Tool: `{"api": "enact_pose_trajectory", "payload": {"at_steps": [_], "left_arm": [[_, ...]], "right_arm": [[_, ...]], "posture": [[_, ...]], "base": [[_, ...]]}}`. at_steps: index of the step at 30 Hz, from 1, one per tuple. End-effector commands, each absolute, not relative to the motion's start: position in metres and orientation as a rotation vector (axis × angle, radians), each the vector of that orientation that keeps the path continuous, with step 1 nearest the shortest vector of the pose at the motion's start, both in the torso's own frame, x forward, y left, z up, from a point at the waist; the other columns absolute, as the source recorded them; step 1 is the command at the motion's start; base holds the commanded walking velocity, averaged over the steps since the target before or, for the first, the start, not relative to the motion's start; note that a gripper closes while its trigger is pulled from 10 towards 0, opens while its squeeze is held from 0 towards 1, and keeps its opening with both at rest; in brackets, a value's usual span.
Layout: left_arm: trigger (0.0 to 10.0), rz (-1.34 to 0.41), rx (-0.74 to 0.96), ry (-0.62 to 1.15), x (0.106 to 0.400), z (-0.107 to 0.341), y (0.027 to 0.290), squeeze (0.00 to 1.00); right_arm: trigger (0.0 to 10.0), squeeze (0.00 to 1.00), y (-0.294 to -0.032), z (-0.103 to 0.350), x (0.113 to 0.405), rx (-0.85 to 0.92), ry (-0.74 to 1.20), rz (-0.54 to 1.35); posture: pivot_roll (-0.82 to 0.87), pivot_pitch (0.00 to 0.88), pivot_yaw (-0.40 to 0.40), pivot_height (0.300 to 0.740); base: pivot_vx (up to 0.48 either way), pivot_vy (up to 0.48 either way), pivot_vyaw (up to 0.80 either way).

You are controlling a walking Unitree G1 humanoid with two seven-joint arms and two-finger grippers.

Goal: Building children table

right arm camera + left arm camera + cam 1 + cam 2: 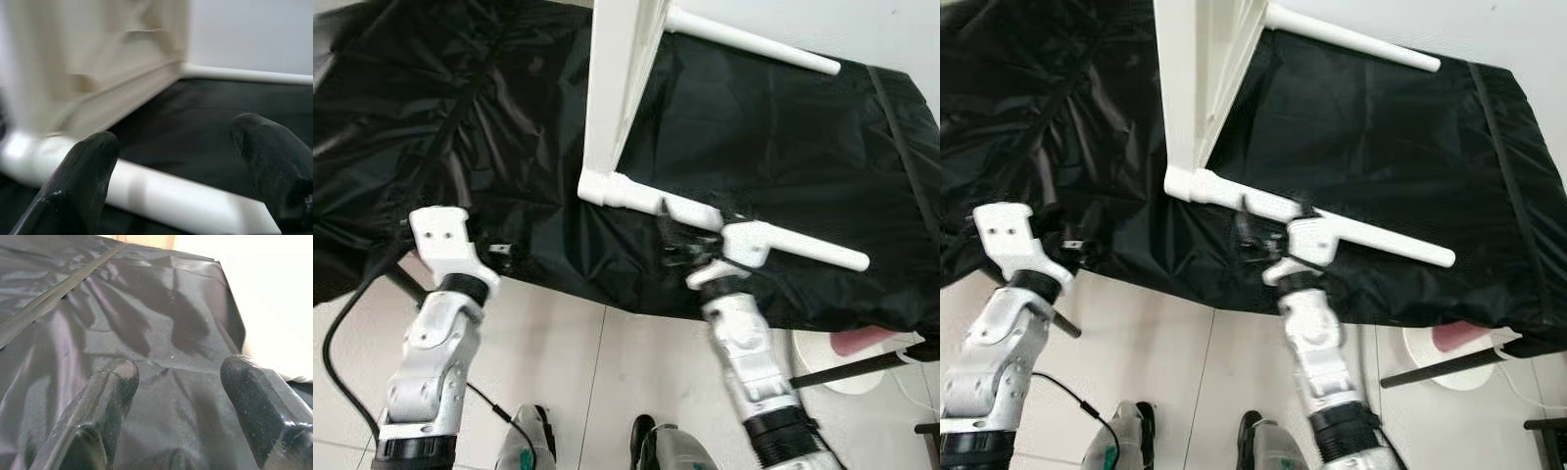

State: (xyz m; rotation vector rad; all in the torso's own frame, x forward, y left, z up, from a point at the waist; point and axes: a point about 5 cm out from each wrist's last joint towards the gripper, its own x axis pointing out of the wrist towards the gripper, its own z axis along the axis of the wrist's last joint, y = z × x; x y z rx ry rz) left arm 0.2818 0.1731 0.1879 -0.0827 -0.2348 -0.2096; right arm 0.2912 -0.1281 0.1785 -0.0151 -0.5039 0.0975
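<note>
The white tabletop (619, 88) stands on edge on the black-draped surface (783, 147), near its front edge, with two white legs pointing right. Right pincer (181, 166) is at the lower leg (803, 245), fingers spread wide and both reaching over it; contact is unclear. Left pincer (178, 396), open and empty, hovers at the cloth's front edge, well left of the tabletop.

Bright, even indoor light. The crinkled glossy black cloth (489, 117) carries pale sheen along its folds, and the pale wall beyond it is washed out in the left wrist view. The white plastic tabletop panel (93, 58) looks soft and blurred up close, as does the white round leg (161, 196) below it.
</note>
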Motion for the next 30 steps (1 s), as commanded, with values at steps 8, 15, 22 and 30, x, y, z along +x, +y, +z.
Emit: {"api": "enact_pose_trajectory", "payload": {"at_steps": [8, 15, 22, 30], "left_arm": [[10.0, -0.424, -0.041, -0.236, 0.285, 0.188, 0.158, 0.00], [10.0, -0.434, -0.032, -0.245, 0.289, 0.189, 0.156, 0.00], [10.0, -0.435, -0.020, -0.250, 0.293, 0.190, 0.157, 0.00], [10.0, -0.430, -0.010, -0.255, 0.294, 0.190, 0.159, 0.00]], "right_arm": [[10.0, 0.00, -0.144, 0.163, 0.270, 0.172, -0.365, -0.073], [10.0, 0.00, -0.153, 0.150, 0.266, 0.239, -0.258, -0.196], [10.0, 0.00, -0.164, 0.145, 0.266, 0.350, -0.175, -0.254], [10.0, 0.00, -0.172, 0.151, 0.279, 0.481, -0.158, -0.249]], "posture": [[0.16, 0.201, -0.052, 0.740], [0.15, 0.196, -0.055, 0.740], [0.13, 0.193, -0.045, 0.740], [0.14, 0.190, -0.046, 0.740]], "base": [[0.000, 0.000, 0.00], [0.000, 0.000, 0.00], [0.000, 0.000, 0.00], [0.000, 0.000, 0.00]]}}
